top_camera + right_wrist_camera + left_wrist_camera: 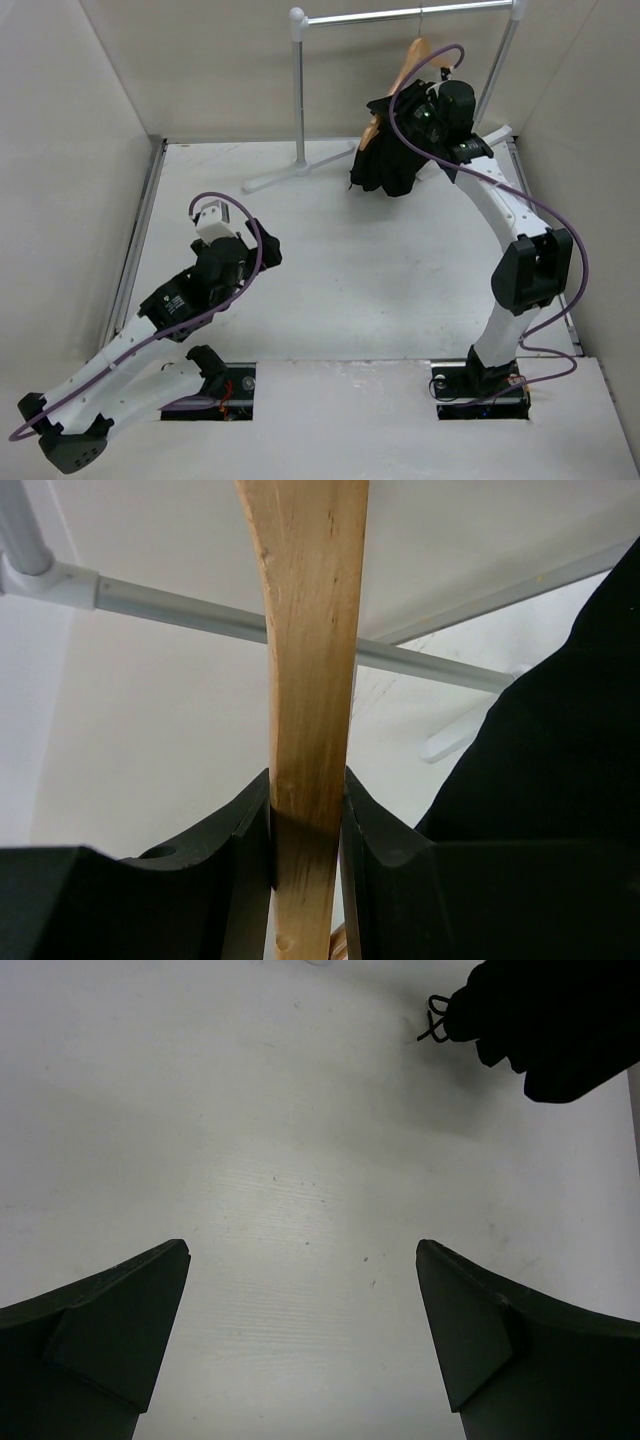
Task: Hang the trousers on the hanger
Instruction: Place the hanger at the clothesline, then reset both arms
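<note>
Right gripper [307,780] is pinching the wooden hanger [310,630], black trousers [560,760] bunched right beside its fingers. Left gripper [302,1260] is spread wide over the table [300,1140], trousers well ahead of it.

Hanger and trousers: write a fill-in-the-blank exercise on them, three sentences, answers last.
The right gripper is ____ on the hanger.
The left gripper is ____, above the table.
The trousers are ____ in colour.
Missing words: shut, open, black.
</note>
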Available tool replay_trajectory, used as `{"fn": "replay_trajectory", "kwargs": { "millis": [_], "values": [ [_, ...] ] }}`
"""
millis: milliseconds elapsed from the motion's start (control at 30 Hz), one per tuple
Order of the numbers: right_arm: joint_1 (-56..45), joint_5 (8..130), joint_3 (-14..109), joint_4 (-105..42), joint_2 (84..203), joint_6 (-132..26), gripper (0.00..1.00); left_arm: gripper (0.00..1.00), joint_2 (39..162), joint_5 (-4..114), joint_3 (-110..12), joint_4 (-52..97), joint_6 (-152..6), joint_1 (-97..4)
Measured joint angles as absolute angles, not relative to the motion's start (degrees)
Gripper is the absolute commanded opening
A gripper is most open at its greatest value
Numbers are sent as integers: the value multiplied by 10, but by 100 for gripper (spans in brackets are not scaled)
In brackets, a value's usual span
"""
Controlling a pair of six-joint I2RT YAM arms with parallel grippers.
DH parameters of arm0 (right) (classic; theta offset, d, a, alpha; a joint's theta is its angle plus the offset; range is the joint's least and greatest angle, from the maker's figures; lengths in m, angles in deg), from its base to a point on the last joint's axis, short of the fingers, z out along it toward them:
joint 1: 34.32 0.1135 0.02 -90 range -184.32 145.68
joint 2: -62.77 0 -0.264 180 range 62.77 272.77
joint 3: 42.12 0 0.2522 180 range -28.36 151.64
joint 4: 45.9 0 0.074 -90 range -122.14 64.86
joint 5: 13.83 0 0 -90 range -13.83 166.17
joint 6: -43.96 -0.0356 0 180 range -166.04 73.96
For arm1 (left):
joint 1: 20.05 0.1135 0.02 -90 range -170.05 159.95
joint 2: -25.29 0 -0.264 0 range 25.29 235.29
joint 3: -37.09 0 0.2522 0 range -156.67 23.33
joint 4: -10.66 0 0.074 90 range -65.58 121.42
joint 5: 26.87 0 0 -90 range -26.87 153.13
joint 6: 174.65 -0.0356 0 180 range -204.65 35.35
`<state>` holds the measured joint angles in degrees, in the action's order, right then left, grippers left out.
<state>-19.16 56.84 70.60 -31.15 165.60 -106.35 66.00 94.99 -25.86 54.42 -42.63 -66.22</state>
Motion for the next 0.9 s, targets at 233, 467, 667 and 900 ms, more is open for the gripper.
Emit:
{"fn": "replay_trajectory", "kwargs": {
  "millis": [233, 467, 667, 900],
  "values": [
    [-194, 568, 706, -318, 1666, -1059, 60, 100, 664, 923, -258, 544, -419, -633],
    [-205, 569, 715, -325, 1666, -1045, 81, 100, 659, 906, -255, 544, -416, -608],
    [-215, 586, 705, -306, 1657, -1019, 100, 100, 661, 899, -253, 546, -415, -592],
    [-216, 642, 544, -265, 1503, -951, 100, 100, 716, 870, -256, 548, -416, -554]
  ]
}}
